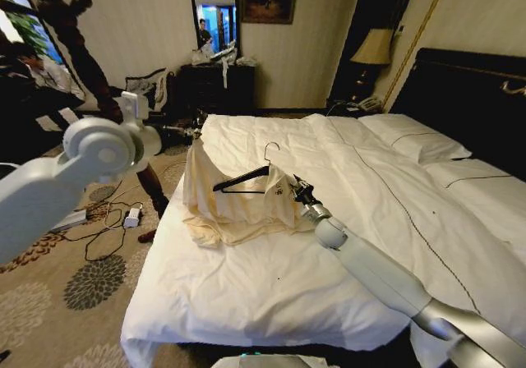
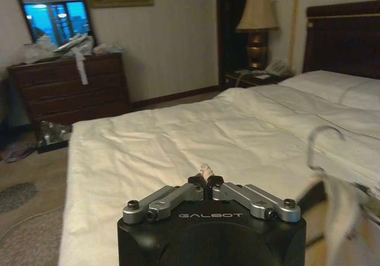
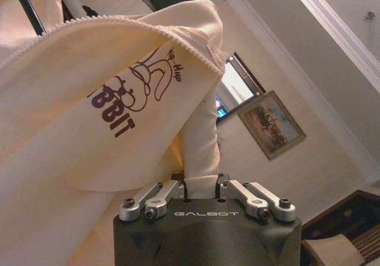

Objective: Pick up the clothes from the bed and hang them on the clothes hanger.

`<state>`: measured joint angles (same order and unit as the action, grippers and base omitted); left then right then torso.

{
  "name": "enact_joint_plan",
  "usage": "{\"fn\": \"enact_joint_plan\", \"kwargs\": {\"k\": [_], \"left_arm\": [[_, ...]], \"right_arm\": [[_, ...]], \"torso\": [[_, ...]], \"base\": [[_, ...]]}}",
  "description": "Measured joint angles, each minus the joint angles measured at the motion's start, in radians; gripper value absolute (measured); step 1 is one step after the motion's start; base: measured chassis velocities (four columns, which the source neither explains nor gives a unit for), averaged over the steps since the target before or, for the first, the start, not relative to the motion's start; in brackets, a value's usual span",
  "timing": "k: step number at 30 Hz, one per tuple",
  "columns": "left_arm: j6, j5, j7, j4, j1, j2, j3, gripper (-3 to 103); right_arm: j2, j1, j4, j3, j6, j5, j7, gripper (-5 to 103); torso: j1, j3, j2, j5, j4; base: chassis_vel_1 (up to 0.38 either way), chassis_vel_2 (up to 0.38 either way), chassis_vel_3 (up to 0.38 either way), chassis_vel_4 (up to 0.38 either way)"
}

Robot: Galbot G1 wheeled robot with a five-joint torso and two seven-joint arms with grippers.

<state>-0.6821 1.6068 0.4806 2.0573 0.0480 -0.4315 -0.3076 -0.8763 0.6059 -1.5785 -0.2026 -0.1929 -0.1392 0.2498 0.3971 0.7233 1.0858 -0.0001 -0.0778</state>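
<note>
The word GALBOT stands in pale letters on the black body of the left tool (image 2: 206, 179) and of the right tool (image 3: 202, 187). The cream shirt (image 3: 89, 135) has dark letters reading "BBIT" beside a small drawing, with tiny writing above it.

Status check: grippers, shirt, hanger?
Right gripper shut on cream shirt above bed. Left gripper shut, pinching a cloth scrap. Black hanger partly inside shirt.
</note>
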Motion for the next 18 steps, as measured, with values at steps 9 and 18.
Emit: {"fn": "enact_joint_plan", "kwargs": {"k": [9, 18], "left_arm": [[0.001, -0.087, 0.050, -0.034, 0.015, -0.123, -0.075, 1], [-0.004, -0.051, 0.095, -0.094, 0.051, -0.140, -0.088, 1]], "right_arm": [[-0.021, -0.031, -0.064, -0.047, -0.088, 0.096, 0.019, 19], [0.009, 0.010, -0.078, -0.020, -0.081, 0.082, 0.010, 19]], "torso": [[0.000, 0.000, 0.000, 0.0001, -0.0002], [0.000, 0.000, 0.000, 0.0001, 0.0004]], "base": [[0.000, 0.000, 0.000, 0.000], [0.000, 0.000, 0.000, 0.000]]}}
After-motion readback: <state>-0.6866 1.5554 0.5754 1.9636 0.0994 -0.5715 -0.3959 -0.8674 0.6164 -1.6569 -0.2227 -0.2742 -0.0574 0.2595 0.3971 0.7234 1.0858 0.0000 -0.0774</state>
